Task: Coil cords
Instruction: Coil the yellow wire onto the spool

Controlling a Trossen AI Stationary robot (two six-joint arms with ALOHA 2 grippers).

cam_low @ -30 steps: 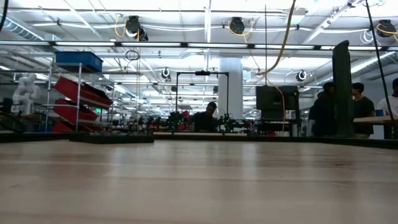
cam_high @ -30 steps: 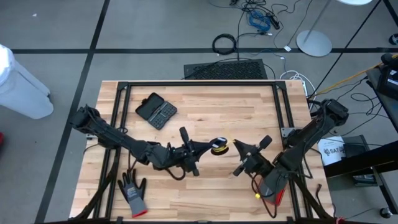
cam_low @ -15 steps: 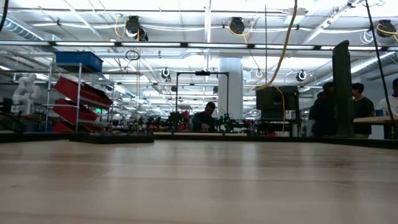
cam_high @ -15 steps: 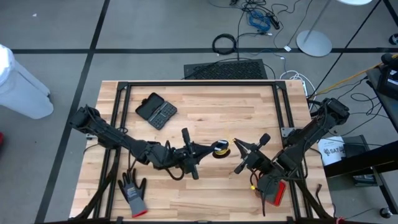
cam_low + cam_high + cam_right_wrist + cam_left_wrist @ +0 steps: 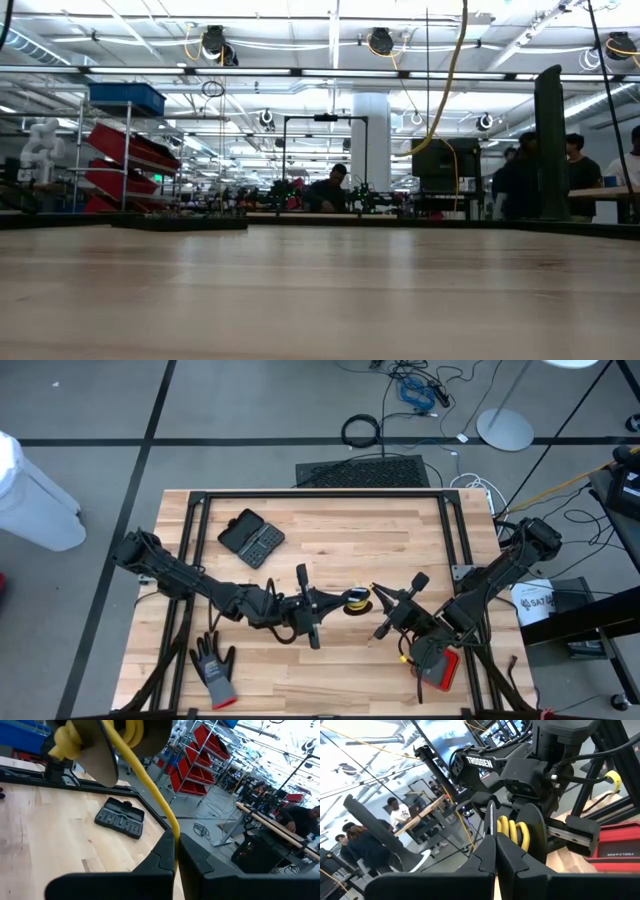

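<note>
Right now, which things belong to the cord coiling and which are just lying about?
In the job: yellow cord; left gripper, shut on the rim of the cord's spool; right gripper, shut on the cord.

Lying about: grey glove; black case; black cable ring on the floor.

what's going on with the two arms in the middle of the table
Both arms meet mid-table over a small coil of thin yellow cord. The left gripper is shut at the coil, apparently holding it. The right gripper is shut on the cord's loose yellow strand. A black case and a grey glove lie untouched on the wooden table.
</note>
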